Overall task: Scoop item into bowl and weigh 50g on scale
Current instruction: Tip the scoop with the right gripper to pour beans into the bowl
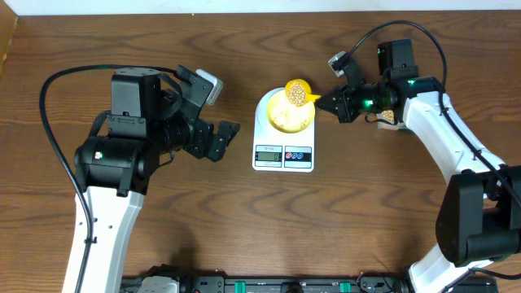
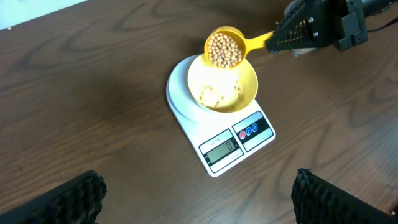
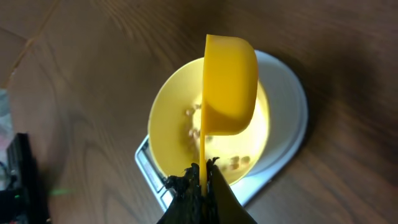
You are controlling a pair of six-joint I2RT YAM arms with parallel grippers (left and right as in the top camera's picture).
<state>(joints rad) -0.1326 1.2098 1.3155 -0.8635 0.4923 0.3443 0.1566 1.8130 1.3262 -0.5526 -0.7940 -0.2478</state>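
Observation:
The white scale [image 1: 283,153] sits mid-table with the pale yellow bowl [image 1: 285,122] on its platform; a few beans [image 2: 214,94] lie inside the bowl. My right gripper [image 1: 335,103] is shut on the handle of a bright yellow scoop [image 1: 298,92] full of tan beans [image 2: 222,50], held over the bowl's far rim. In the right wrist view the scoop [image 3: 229,84] hangs above the bowl [image 3: 171,118] and scale [image 3: 289,118], with the gripper [image 3: 202,180] clamped on its handle. My left gripper [image 1: 218,140] is open and empty, left of the scale; its fingers [image 2: 199,199] frame bare table.
A small brown and white object [image 1: 387,119] lies by the right arm. The table's back edge runs along the top [image 1: 244,15]. Black equipment lines the front edge [image 1: 269,285].

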